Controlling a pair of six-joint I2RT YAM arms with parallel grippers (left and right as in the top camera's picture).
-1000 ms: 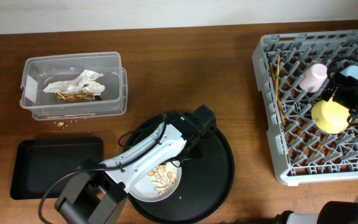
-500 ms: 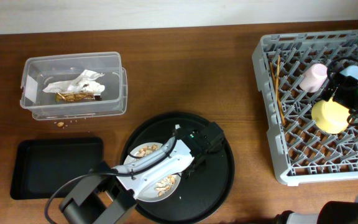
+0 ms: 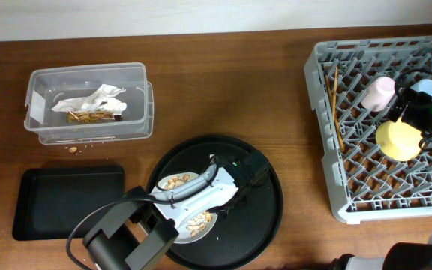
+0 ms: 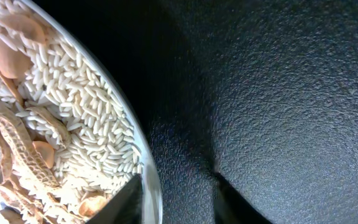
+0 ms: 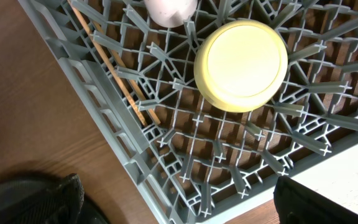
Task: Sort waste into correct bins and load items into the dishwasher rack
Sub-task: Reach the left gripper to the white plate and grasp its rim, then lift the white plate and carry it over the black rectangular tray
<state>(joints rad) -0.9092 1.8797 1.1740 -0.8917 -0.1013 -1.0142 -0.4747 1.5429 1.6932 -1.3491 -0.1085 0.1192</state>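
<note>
The white plate (image 3: 177, 182), with rice and brown scraps (image 4: 48, 124) on it, sits on the large round black tray (image 3: 265, 217). My left gripper (image 3: 240, 187) is low at the plate's right rim; in the left wrist view its open fingers (image 4: 176, 193) straddle the rim (image 4: 149, 180). My right gripper (image 3: 415, 112) hovers open and empty over the dishwasher rack (image 3: 321, 172), above the upside-down yellow bowl (image 5: 241, 62). The rack also holds the pink cup (image 3: 378, 92), the blue cup (image 3: 426, 88) and the chopsticks (image 3: 334, 105). The snack wrapper (image 3: 88, 101) lies in the clear tub (image 3: 88, 135).
The shallow black rectangular tray (image 3: 70, 202) lies at the front left. A few crumbs (image 3: 73, 149) lie on the wooden table in front of the clear tub. The left arm stretches from the front edge across the round tray.
My left gripper has moved toward me and to the right, from the plate's far side to its right rim, uncovering the plate's upper left. The right arm has not moved.
</note>
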